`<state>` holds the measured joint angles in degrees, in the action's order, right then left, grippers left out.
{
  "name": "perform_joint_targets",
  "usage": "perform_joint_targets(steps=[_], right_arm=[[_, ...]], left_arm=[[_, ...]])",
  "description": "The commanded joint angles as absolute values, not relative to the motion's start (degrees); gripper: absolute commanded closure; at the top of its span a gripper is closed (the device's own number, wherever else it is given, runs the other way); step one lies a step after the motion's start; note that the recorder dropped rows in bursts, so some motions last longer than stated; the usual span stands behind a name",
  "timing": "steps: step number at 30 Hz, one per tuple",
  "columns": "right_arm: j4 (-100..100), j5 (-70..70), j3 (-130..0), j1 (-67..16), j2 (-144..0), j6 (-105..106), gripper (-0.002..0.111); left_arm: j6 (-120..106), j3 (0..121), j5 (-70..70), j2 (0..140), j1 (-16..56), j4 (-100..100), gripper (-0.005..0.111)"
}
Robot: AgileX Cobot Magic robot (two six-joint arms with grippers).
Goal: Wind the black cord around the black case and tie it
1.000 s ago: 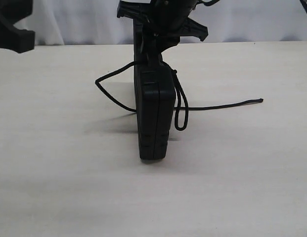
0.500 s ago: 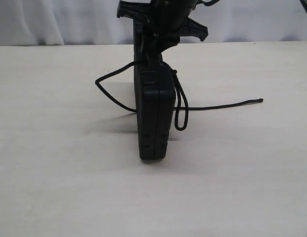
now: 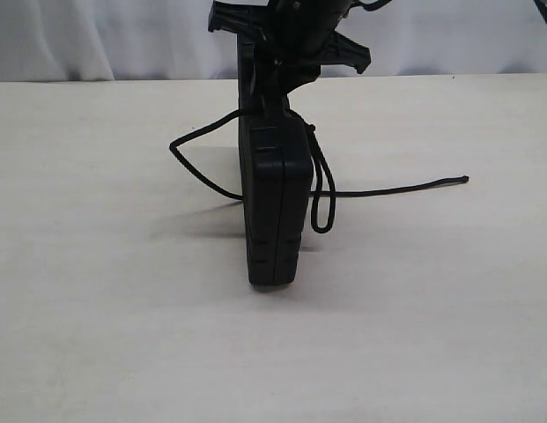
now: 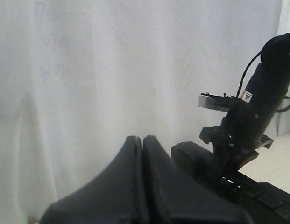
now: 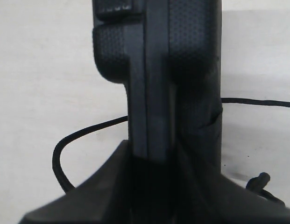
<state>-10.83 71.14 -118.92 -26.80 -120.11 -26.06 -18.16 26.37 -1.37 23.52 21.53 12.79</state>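
The black case (image 3: 275, 211) stands on its narrow edge in the middle of the table, seen edge-on. My right gripper (image 3: 271, 95) comes down from above and is shut on the case's upper end; in the right wrist view its jaws (image 5: 152, 149) clamp the case (image 5: 182, 70) from both sides. The black cord (image 3: 388, 189) loops out to the left of the case, hangs in a loop on its right side and trails off to the right along the table. My left gripper (image 4: 142, 138) is shut and empty, raised and facing the white curtain, outside the exterior view.
The pale table (image 3: 97, 335) stretches around the case. A white curtain (image 3: 123, 40) closes the back. In the left wrist view the right arm (image 4: 257, 112) shows beside the case (image 4: 196, 158). The cord (image 5: 65, 144) curves over the table near the case.
The left gripper, at the top left corner of the exterior view one second ago, has moved out of that view. The case, the cord and the right gripper have stayed still.
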Motion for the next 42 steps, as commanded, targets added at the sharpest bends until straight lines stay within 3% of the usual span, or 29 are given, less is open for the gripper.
perform_joint_targets(steps=[1, 16, 34, 42], right_arm=[[-11.49, 69.96, -119.24, -26.78, -119.49, -26.33, 0.104], [-11.49, 69.96, -119.24, -26.78, -119.49, -26.33, 0.104], [-11.49, 69.96, -119.24, -26.78, -119.49, -26.33, 0.104], [-11.49, 69.96, -119.24, -26.78, -119.49, -26.33, 0.104]], left_arm=[[-17.72, 26.33, -1.17, 23.21, 22.04, 12.78, 0.107], [-17.72, 26.33, -1.03, 21.33, 21.83, 12.64, 0.107], [-17.82, 26.33, -1.03, 6.71, -1.23, 5.09, 0.107], [-17.82, 26.33, -1.03, 0.45, -3.36, 5.09, 0.107]])
